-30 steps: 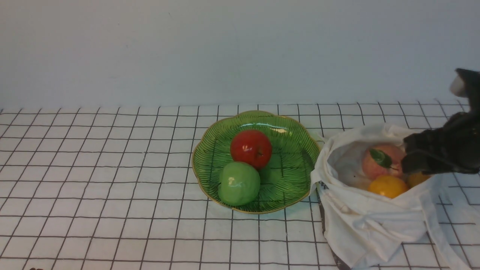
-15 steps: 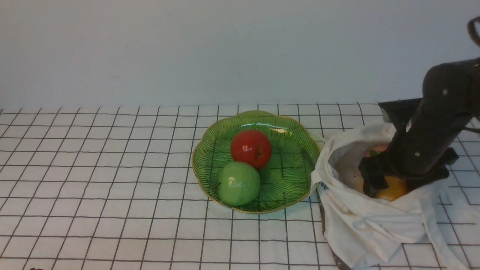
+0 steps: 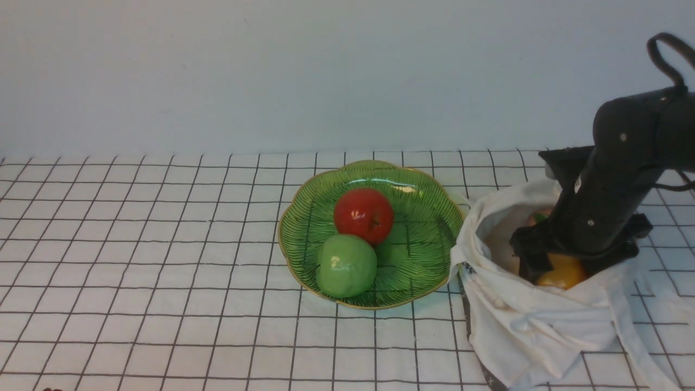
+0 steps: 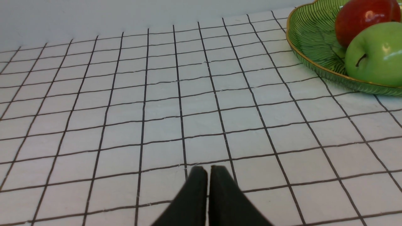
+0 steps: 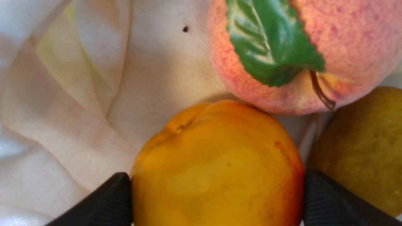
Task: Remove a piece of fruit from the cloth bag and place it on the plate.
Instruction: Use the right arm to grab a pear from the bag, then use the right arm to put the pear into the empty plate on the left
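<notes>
The glossy orange-yellow piece of fruit (image 3: pixel 563 273) (image 5: pixel 216 163) lies inside the off-white cloth bag (image 3: pixel 532 326) at the right of the table. My right gripper (image 3: pixel 564 265) (image 5: pixel 216 201) reaches down into the bag's mouth. Its two black fingers (image 5: pixel 110 204) stand open on opposite sides of the fruit, which still rests in the bag. The green scalloped plate (image 3: pixel 423 190) (image 4: pixel 314 40) stands just left of the bag. My left gripper (image 4: pixel 208 168) is shut and empty above bare tablecloth, out of the front view.
A red apple (image 3: pixel 363 215) and a green apple (image 3: pixel 346 265) sit on the plate. In the bag, a pink peach with a green leaf (image 5: pixel 345 37) and a dull yellow-brown fruit (image 5: pixel 361 147) lie against the orange one. The bag's straps trail toward the front right edge.
My right arm swung in from the right and came down into the bag, its fingers spread wide to either side of the orange fruit. The plate and the apples stayed put.
</notes>
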